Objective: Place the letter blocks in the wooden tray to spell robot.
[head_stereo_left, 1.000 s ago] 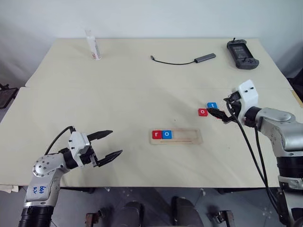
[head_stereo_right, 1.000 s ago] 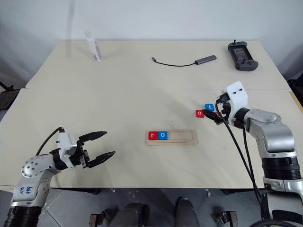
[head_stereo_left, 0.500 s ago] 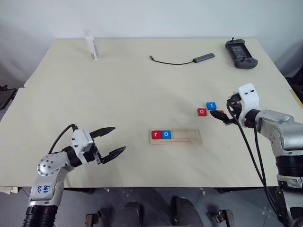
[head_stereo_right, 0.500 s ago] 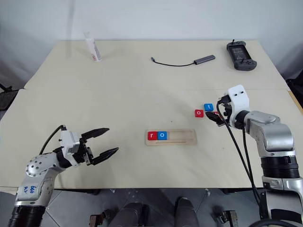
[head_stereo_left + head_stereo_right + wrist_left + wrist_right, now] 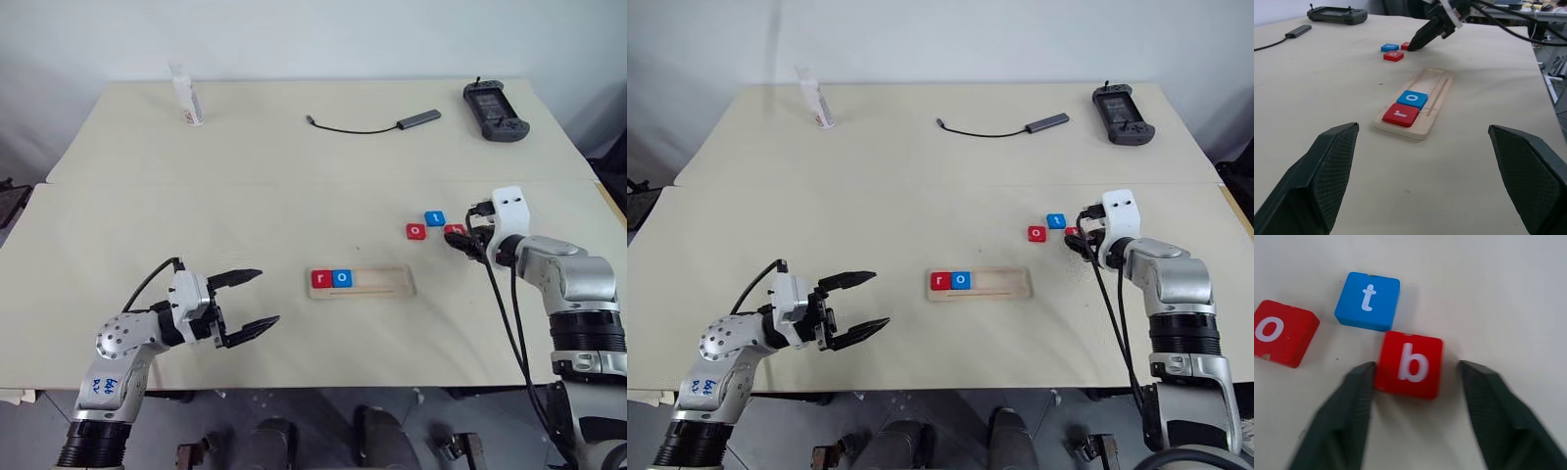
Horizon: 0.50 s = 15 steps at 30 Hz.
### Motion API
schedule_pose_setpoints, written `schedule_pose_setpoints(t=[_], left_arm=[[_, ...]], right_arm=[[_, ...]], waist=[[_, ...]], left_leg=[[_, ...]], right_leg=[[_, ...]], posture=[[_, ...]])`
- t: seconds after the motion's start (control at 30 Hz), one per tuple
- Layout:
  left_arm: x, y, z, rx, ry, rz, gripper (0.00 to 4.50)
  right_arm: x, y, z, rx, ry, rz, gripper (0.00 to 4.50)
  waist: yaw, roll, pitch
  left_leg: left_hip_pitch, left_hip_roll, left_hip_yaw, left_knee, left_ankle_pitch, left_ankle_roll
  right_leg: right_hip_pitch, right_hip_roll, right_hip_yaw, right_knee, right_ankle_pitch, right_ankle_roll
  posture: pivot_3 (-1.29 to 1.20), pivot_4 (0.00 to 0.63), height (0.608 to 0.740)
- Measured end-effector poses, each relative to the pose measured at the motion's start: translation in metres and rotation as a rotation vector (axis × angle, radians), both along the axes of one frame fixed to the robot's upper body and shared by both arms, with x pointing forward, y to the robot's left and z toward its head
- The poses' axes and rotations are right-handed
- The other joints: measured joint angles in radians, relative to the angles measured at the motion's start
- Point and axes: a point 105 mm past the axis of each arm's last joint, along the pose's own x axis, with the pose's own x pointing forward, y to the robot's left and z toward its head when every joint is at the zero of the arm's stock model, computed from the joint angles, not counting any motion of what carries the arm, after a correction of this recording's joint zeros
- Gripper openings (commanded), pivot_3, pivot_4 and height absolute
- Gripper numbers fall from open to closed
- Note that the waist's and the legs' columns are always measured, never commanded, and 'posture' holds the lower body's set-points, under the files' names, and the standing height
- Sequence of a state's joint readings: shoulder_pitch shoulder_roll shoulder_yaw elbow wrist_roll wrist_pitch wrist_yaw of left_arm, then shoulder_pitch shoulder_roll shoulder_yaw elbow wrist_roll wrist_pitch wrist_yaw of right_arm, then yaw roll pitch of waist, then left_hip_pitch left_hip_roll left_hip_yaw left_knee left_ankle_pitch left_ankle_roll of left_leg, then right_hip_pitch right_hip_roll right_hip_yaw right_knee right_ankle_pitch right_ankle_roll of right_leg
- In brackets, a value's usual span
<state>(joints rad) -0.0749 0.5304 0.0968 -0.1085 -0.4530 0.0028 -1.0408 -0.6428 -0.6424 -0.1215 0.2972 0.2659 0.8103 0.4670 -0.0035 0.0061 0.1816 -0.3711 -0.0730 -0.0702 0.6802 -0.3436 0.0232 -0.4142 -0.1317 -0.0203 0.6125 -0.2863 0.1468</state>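
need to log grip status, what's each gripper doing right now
left gripper: open, holding nothing
right gripper: open around the red b block, not yet clamped

left arm (image 5: 122,343): silver-grey metal joint housings with round screw caps; lower segment sheathed in black ribbed hose
left arm marking: blue handwritten characters on the grey shell, not legible
left arm cable: one thin black lead looping from the arm to the wrist block
left gripper (image 5: 250,301): white block at the wrist; two black tapered fingers (image 5: 1327,171) with a fine mesh texture
right arm (image 5: 573,284): silver-grey rounded housings, black ribbed collar bands
right gripper (image 5: 1415,404): white box housing above; black fingers
right arm cable: two black leads hanging from the wrist
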Motion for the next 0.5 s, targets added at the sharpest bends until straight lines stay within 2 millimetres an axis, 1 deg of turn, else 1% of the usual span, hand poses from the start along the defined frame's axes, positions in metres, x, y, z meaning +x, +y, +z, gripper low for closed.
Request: schedule_pose_setpoints(t=[0.03, 0.13, 0.23, 0.37, 0.47, 0.5], left_arm=[[0.0, 0.0, 0.0, 0.0, 0.001, 0.0, 4.5], [0.001, -0.003, 0.001, -0.005, 0.001, -0.008, 4.5], [0.004, -0.008, 0.006, -0.008, -0.014, -0.029, 4.5], [0.005, -0.017, 0.006, -0.023, -0.017, -0.075, 4.5], [0.01, -0.022, 0.005, -0.037, -0.015, -0.103, 4.5], [0.013, -0.024, 0.005, -0.04, -0.013, -0.112, 4.5]], right_arm=[[0.0, 0.001, 0.0, 0.0, -0.004, 0.002, 1.46], [0.0, 0.0, 0.0, -0.007, -0.007, -0.001, 1.46], [-0.006, -0.001, -0.001, -0.021, -0.015, -0.001, 1.46], [-0.031, -0.008, -0.001, -0.018, 0.0, -0.034, 1.46], [-0.051, -0.006, 0.004, 0.019, -0.008, -0.06, 1.46], [-0.059, -0.002, 0.005, 0.032, -0.014, -0.063, 1.46]], waist=[[0.0, 0.0, 0.0], [0.001, 0.0, 0.0], [0.003, 0.0, 0.0], [0.008, 0.0, 0.0], [0.01, 0.0, 0.0], [0.013, 0.0, 0.0]], left_leg=[[0.0, 0.0, 0.0, 0.0, 0.0, 0.0], [0.0, 0.0, 0.0, 0.0, 0.0, 0.0], [0.0, 0.0, 0.0, 0.0, 0.0, 0.0], [-0.001, 0.0, -0.001, 0.0, 0.0, 0.0], [-0.001, 0.0, -0.001, 0.0, 0.0, 0.0], [-0.001, 0.0, -0.001, 0.0, 0.0, 0.0]], right_leg=[[0.0, 0.0, 0.0, 0.0, 0.0, 0.0], [0.0, 0.0, 0.0, 0.0, 0.0, 0.0], [0.0, 0.0, 0.0, 0.0, 0.0, 0.0], [0.0, 0.0, -0.001, -0.001, 0.0, 0.0], [0.0, 0.0, -0.001, 0.0, 0.0, 0.0], [0.0, 0.0, -0.001, -0.001, 0.0, 0.0]], posture=[[0.0, 0.15, 0.74], [0.0, 0.15, 0.74], [0.0, 0.15, 0.74], [0.0, 0.15, 0.74], [0.0, 0.15, 0.74], [0.0, 0.15, 0.74]])
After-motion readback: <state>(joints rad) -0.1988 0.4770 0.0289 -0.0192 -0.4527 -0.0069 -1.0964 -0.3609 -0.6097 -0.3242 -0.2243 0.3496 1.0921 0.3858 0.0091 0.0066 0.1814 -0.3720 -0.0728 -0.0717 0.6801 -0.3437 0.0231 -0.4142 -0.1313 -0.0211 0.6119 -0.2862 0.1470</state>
